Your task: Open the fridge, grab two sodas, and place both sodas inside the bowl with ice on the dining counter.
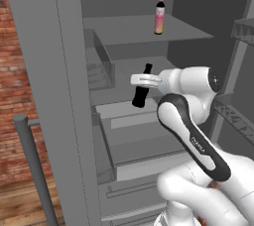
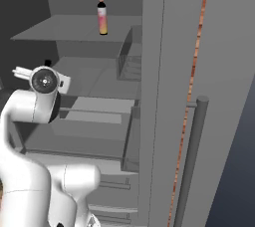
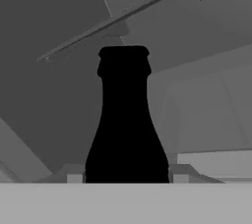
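The fridge [image 1: 49, 71] stands open, its grey shelves and drawers in front of me. A slim pink-orange soda [image 1: 159, 17] with a dark cap stands upright on the upper shelf, also in the right base view [image 2: 102, 17]. My gripper [image 1: 143, 80] is shut on the dark, almost black soda [image 1: 141, 91], which hangs tilted in front of the middle shelf. In the hand view the dark soda [image 3: 125, 129] rises between my gripper's [image 3: 127, 176] two fingertips. Just its black cap [image 2: 48, 63] peeks over the hand in the right base view. The bowl and the dining counter are out of view.
The open left door's edge and its bar handle [image 1: 32, 165] stand close on the left, before a brick wall [image 1: 15, 71]. The right door's wire bins [image 1: 243, 31] hang at the right. Another door edge [image 2: 159, 71] and bar handle [image 2: 191, 161] flank the opening.
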### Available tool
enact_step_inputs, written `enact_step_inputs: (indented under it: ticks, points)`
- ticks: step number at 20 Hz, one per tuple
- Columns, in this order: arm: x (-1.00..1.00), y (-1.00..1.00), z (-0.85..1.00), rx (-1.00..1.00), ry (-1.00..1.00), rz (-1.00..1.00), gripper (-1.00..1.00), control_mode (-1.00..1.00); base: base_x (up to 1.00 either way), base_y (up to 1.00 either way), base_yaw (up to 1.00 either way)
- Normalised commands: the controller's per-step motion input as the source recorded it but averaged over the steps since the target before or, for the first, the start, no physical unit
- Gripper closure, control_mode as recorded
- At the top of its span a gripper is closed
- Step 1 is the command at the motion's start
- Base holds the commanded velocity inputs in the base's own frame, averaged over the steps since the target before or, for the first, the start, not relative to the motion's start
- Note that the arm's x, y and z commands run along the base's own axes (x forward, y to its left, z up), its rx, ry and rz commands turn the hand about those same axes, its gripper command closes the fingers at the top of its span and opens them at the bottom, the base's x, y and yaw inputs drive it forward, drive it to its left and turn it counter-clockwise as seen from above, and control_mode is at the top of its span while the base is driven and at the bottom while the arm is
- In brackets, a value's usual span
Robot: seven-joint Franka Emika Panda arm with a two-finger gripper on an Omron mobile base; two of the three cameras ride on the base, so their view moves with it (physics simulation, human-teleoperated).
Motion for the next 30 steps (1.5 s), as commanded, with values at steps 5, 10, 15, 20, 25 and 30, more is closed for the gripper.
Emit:
enact_step_inputs:
  ticks: [5, 10, 15, 20, 25, 30]
  points:
    - [-0.29, -0.32, 0.27, -0.16, 0.06, 0.0, 1.0, -1.0, 0.0, 0.0, 0.0]
    - [-0.69, -0.36, 0.1, -0.17, 0.01, 0.0, 1.0, -1.0, 0.0, 0.0, 0.0]
    - [-0.98, -0.31, 0.0, -0.16, -0.02, 0.0, 1.0, -1.0, 0.0, 0.0, 0.0]
    - [-0.86, -0.18, 0.02, -0.09, -0.08, -0.01, 1.0, -1.0, 0.0, 0.0, 0.0]
    - [-0.23, 0.0, 0.0, 0.0, -0.02, -0.03, 1.0, -1.0, 0.0, 0.0, 0.0]
    - [0.0, 0.0, 0.0, 0.0, 0.0, 0.0, 1.0, 1.0, -0.15, 0.01, 0.0]
